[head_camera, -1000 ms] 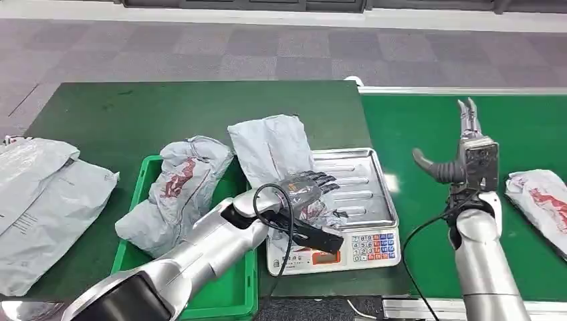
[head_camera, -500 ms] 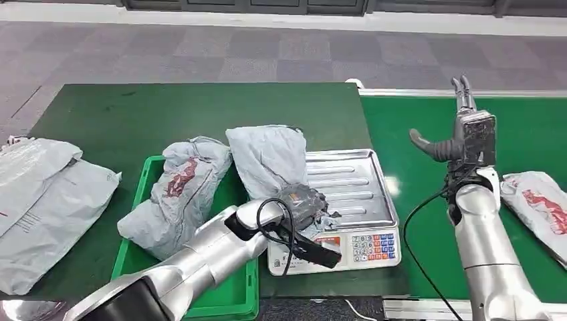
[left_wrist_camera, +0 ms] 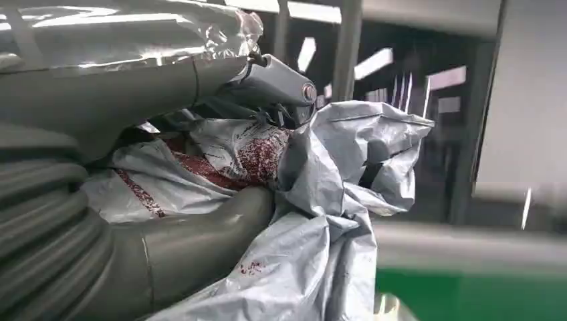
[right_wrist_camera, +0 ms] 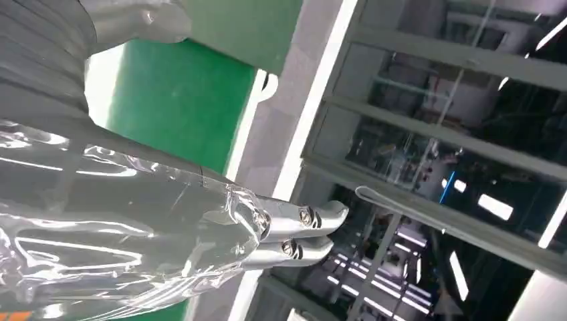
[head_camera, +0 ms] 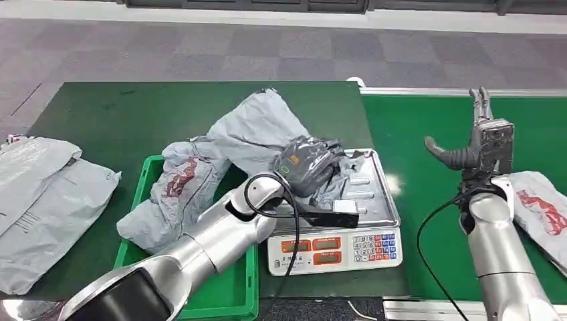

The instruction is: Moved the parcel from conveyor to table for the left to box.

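My left hand (head_camera: 309, 162) grips a crumpled grey parcel (head_camera: 257, 132) with red print and holds it lifted above the steel pan of the scale (head_camera: 378, 200). In the left wrist view the parcel (left_wrist_camera: 334, 200) bunches between my thumb and fingers (left_wrist_camera: 281, 77). Most of the bag trails back over the green table (head_camera: 144, 184). My right hand (head_camera: 483, 137) stands upright over the green conveyor (head_camera: 421, 134), fingers straight and thumb out, holding nothing. Its fingertips (right_wrist_camera: 307, 231) point to the right in the right wrist view. Another grey parcel (head_camera: 545, 207) lies on the conveyor beside my right forearm.
A second grey parcel (head_camera: 170, 194) lies in the green crate. Two flat grey bags (head_camera: 47, 197) rest at the left end of the green table (head_camera: 134, 114). The scale's keypad and display (head_camera: 334, 247) face me at the table's front edge.
My left hand closed on the parcel lying across the scale and lifted it up and back, off the pan. My right hand drifted a little to the right, still upright.
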Controlling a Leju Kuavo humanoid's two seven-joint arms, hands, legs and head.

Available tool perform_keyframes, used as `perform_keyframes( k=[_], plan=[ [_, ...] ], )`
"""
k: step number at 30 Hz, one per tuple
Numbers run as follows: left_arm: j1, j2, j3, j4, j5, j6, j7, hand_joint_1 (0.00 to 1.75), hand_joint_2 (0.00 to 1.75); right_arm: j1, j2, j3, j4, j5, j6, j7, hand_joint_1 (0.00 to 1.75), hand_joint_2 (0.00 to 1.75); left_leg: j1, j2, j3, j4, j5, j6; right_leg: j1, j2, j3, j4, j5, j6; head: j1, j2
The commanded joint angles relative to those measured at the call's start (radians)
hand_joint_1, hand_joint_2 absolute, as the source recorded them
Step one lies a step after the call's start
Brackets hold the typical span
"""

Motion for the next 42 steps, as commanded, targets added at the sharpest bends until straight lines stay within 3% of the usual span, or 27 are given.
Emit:
perform_keyframes(
  k=[1,4,8,10,11,13,14,15,16,17,18,19,21,24,27,29,32,34,35,36,37,40,42],
  plan=[
    [-0.085,0.055,0.041,-0.244,-0.343,0.166,0.216,1.75,1.75,0.101,0.064,-0.023,-0.112,0.061,-0.030,0.030,0.00,1.75,0.001,0.001,-0.001,0.001,-0.001,-0.002,0.001,0.000,-0.001,0.001,-0.001,-0.001,0.000,0.000],
    [-0.071,0.057,0.045,-0.250,-0.355,0.170,0.214,1.75,1.75,0.094,0.065,-0.026,-0.105,0.063,-0.029,0.030,0.00,1.75,0.000,0.004,0.000,-0.001,-0.001,-0.002,0.000,0.003,0.000,0.000,0.000,-0.001,0.000,0.000],
    [-0.050,0.068,0.095,-0.244,-0.568,0.217,0.318,1.75,1.75,0.040,0.109,-0.032,-0.025,0.117,-0.034,0.022,0.00,1.75,0.001,0.006,0.001,-0.002,-0.001,-0.003,0.001,0.005,0.000,-0.001,0.001,-0.001,0.000,0.000],
    [-0.034,0.092,0.116,-0.237,-0.683,0.226,0.410,1.75,1.75,0.036,0.140,-0.042,-0.006,0.156,-0.063,0.025,0.00,1.75,0.000,0.009,0.001,-0.003,-0.001,-0.003,0.000,0.007,-0.001,-0.001,0.001,-0.002,0.000,0.000],
    [-0.066,0.131,0.016,-0.209,-0.683,0.187,0.544,1.75,1.75,0.057,0.157,-0.063,-0.025,0.182,-0.083,0.032,0.00,1.75,0.000,0.008,0.002,-0.002,-0.001,-0.002,0.000,0.007,0.000,-0.001,0.001,-0.001,0.000,0.000],
    [-0.062,0.153,0.007,-0.189,-0.683,0.196,0.590,1.75,1.75,0.097,0.174,-0.089,-0.070,0.217,-0.087,0.046,0.00,1.75,0.001,0.008,0.002,-0.003,-0.001,-0.003,0.001,0.007,0.001,-0.002,0.002,-0.002,0.000,0.000],
    [-0.068,0.187,-0.048,-0.171,-0.683,0.136,0.695,1.75,1.75,0.129,0.179,-0.104,-0.104,0.241,-0.089,0.063,0.00,1.75,0.000,0.004,0.001,-0.002,-0.001,-0.002,0.000,0.003,0.001,-0.001,0.000,-0.001,0.000,0.000],
    [-0.036,0.216,-0.017,-0.196,-0.683,0.153,0.708,1.75,1.75,0.164,0.168,-0.114,-0.137,0.254,-0.083,0.077,0.00,1.75,0.000,0.003,0.001,-0.002,0.000,-0.002,0.000,0.002,0.001,-0.001,0.000,-0.001,0.000,0.000],
    [-0.015,0.279,-0.031,-0.225,-0.683,0.155,0.768,1.75,1.75,0.206,0.138,-0.121,-0.167,0.246,-0.053,0.088,0.00,1.75,0.001,0.005,0.004,-0.004,0.000,-0.004,0.001,0.004,0.002,-0.003,0.001,-0.002,0.000,0.000],
    [0.012,0.362,-0.079,-0.283,-0.683,0.097,0.903,1.75,1.75,0.236,0.094,-0.112,-0.175,0.247,-0.010,0.114,0.00,1.75,0.000,0.003,0.005,-0.005,0.000,-0.003,0.000,0.002,0.003,-0.002,0.000,-0.002,0.000,0.000],
    [0.086,0.453,-0.072,-0.399,-0.683,0.044,0.930,1.75,1.75,0.253,0.075,-0.122,-0.168,0.252,0.000,0.119,0.00,1.75,0.000,0.003,0.007,-0.007,0.000,-0.004,0.000,0.002,0.005,-0.004,0.000,-0.003,0.000,0.000],
    [0.127,0.498,-0.056,-0.456,-0.683,0.047,0.920,1.75,1.75,0.256,0.072,-0.134,-0.157,0.247,0.010,0.104,0.00,1.75,0.000,0.004,0.007,-0.006,0.000,-0.003,0.000,0.003,0.004,-0.003,-0.001,-0.002,0.000,0.000],
    [0.160,0.529,-0.052,-0.495,-0.683,0.002,0.945,1.75,1.75,0.254,0.075,-0.137,-0.143,0.258,0.015,0.100,0.00,1.75,-0.001,0.008,0.008,-0.008,-0.001,-0.003,-0.001,0.007,0.004,-0.003,-0.001,-0.003,0.000,0.000],
    [0.327,0.572,0.082,-0.579,-0.683,-0.138,0.961,1.75,1.75,0.265,0.094,-0.141,-0.129,0.425,-0.059,0.162,0.00,1.75,0.000,0.012,0.008,-0.006,-0.003,-0.006,0.000,0.011,0.001,0.000,-0.002,-0.003,0.000,0.000],
    [0.523,0.557,0.261,-0.617,-0.683,-0.196,0.882,1.75,1.75,0.335,0.065,-0.204,-0.159,0.542,-0.115,0.253,0.00,1.75,-0.001,0.013,0.011,-0.010,-0.004,-0.005,-0.001,0.012,0.005,-0.003,-0.003,-0.004,0.000,0.000],
    [0.540,0.564,0.258,-0.614,-0.683,-0.174,0.890,1.75,1.75,0.358,0.059,-0.232,-0.172,0.529,-0.097,0.234,0.00,1.75,-0.001,0.010,0.010,-0.009,-0.004,-0.005,-0.001,0.009,0.004,-0.002,-0.005,-0.005,0.000,0.000],
    [0.581,0.583,0.215,-0.636,-0.683,-0.315,0.931,1.75,1.75,0.410,0.043,-0.327,-0.173,0.579,-0.097,0.272,0.00,1.75,0.000,0.007,0.006,-0.005,-0.007,-0.006,0.000,0.006,0.001,0.001,-0.007,-0.005,0.000,0.000],
    [0.611,0.565,0.246,-0.661,-0.683,-0.296,0.900,1.75,1.75,0.413,0.041,-0.368,-0.159,0.603,-0.083,0.282,0.00,1.75,0.000,0.006,0.005,-0.005,-0.007,-0.005,0.000,0.004,0.001,0.000,-0.008,-0.004,0.000,0.000],
    [0.611,0.564,0.245,-0.662,-0.683,-0.295,0.899,0.59,1.75,0.416,0.039,-0.377,-0.156,0.601,-0.083,0.280,0.00,1.75,0.000,0.006,0.008,-0.006,-0.008,-0.006,0.000,0.004,0.003,-0.001,-0.009,-0.005,0.000,0.000],
    [0.609,0.562,0.241,-0.669,-0.683,-0.259,0.902,0.10,1.75,0.423,0.040,-0.395,-0.153,0.634,-0.091,0.303,0.00,1.75,0.001,0.006,0.009,-0.006,-0.009,-0.006,0.000,0.004,0.005,-0.001,-0.010,-0.004,0.000,0.000],
    [0.610,0.549,0.245,-0.682,-0.683,-0.245,0.888,0.00,1.75,0.446,0.044,-0.427,-0.163,0.693,-0.123,0.336,0.00,1.75,0.000,0.006,0.007,-0.005,-0.009,-0.005,0.000,0.004,0.003,0.000,-0.010,-0.004,0.000,0.000],
    [0.640,0.532,0.264,-0.751,-0.683,-0.198,0.875,0.00,1.75,0.504,0.073,-0.515,-0.201,0.858,-0.144,0.399,0.00,1.75,0.001,0.003,0.006,-0.004,-0.009,-0.005,0.001,0.001,0.002,0.000,-0.010,-0.005,0.000,0.000],
    [0.648,0.535,0.257,-0.772,-0.683,-0.211,0.882,0.00,1.75,0.526,0.084,-0.543,-0.217,0.863,-0.140,0.385,0.00,1.75,0.000,0.003,0.005,-0.004,-0.009,-0.005,0.000,0.001,0.001,0.000,-0.010,-0.005,0.000,0.000]
  ],
)
